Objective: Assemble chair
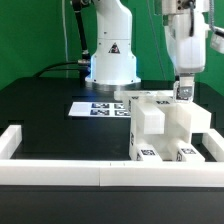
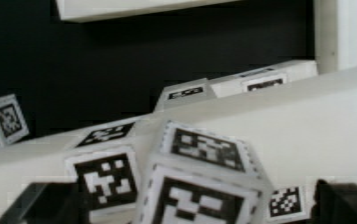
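One chair (image 1: 168,128): joined white blocks on bench (image 1: 40,110).
One marker board (image 1: 100,108): flat, beside chair.
One arm (image 1: 185,45): upright over chair.
Jaws: spread open.

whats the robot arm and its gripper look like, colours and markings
The arm is glossy white and rounded, widening to a round base, with a black triangle mark on its front. Dark cables run beside it on the exterior view's left. The gripper sits under a boxy white and grey hand section; its fingertips are black.
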Available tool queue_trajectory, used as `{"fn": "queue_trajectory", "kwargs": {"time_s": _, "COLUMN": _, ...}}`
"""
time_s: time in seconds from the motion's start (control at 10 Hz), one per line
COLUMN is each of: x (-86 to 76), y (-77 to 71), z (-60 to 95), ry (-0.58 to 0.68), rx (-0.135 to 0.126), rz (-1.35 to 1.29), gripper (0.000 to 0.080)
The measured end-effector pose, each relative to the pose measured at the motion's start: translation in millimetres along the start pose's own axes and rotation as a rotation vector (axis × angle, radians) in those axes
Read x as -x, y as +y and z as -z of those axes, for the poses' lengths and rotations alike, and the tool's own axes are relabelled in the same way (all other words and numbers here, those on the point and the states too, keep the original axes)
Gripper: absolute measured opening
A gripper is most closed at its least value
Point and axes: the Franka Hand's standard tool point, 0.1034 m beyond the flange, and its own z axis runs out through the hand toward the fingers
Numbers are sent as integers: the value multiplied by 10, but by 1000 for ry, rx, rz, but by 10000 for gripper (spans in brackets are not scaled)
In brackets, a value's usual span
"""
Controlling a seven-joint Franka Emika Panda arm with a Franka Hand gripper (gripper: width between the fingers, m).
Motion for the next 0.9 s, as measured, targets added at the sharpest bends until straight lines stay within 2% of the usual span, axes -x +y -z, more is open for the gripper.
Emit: {"fn": "queue_trajectory", "kwargs": {"time_s": 0.9, "x": 4, "y": 4, "z": 2, "ry": 2, "rx": 8, "rz": 752, "gripper": 648}}
